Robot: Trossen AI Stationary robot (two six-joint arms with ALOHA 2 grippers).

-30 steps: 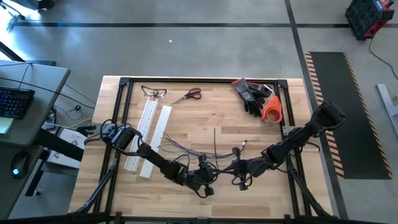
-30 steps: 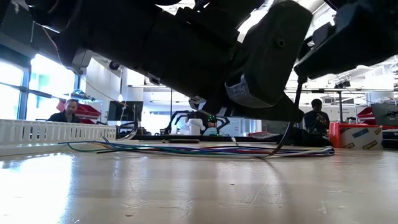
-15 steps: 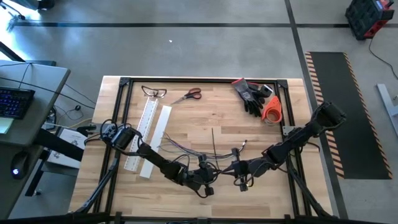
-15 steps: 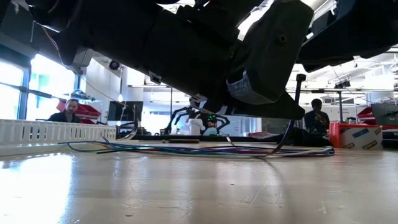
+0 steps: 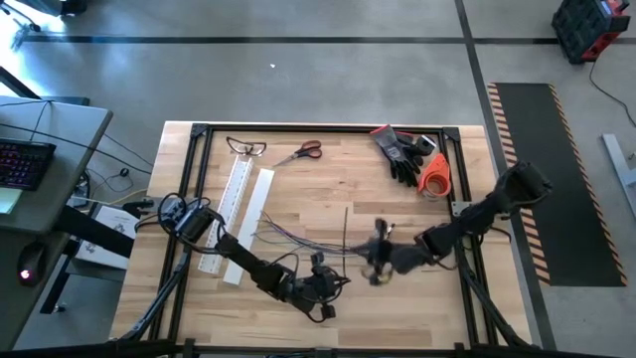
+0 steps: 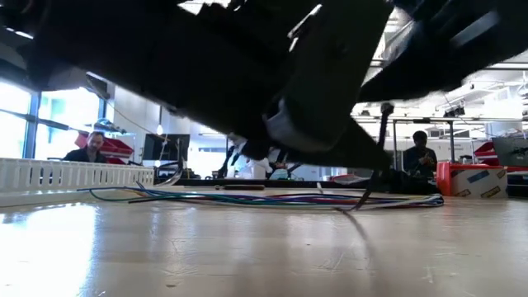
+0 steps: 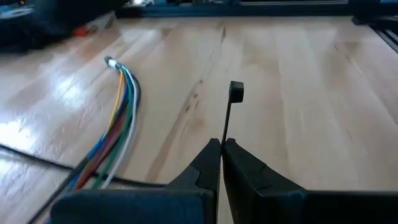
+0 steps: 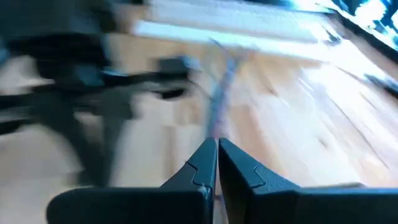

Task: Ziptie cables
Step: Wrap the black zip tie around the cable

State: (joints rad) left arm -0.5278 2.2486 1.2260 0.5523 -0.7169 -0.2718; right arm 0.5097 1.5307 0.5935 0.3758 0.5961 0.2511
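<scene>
Cables (image 7: 112,140) lie beside left end effector (image 7: 221,149), pinching zip tie (image 7: 231,109).

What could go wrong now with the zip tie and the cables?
The left gripper pinches the zip tie only by its thin strap, so it may slip or twist. The cables lie loose on the table, ends fanned, and could spread. The right gripper is close by and may bump the tie.

Right gripper (image 5: 378,261) now shifted (blurred) up from left gripper (image 5: 328,283), farther apart.
</scene>
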